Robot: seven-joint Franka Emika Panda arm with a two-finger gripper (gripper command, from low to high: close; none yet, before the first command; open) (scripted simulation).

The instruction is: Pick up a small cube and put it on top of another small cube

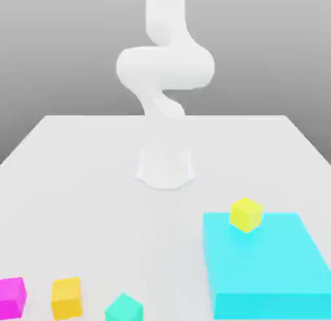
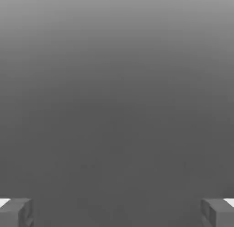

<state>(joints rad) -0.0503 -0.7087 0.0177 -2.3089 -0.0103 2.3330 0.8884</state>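
Pincer (image 2: 117,213) gapes, empty; yellow cube (image 1: 245,215) sits (perched, really) atop cyan block (image 1: 268,258).

Wide cyan block (image 1: 271,268) at the exterior view's right, white tabletop (image 1: 116,229), plain grey backdrop (image 1: 271,54)

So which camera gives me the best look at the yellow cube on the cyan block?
The exterior view: the yellow cube stands out whole there, resting on the cyan block near its far edge. The hand view offers nothing of that cube, just a plain grey backdrop between the end effector's spread fingers.
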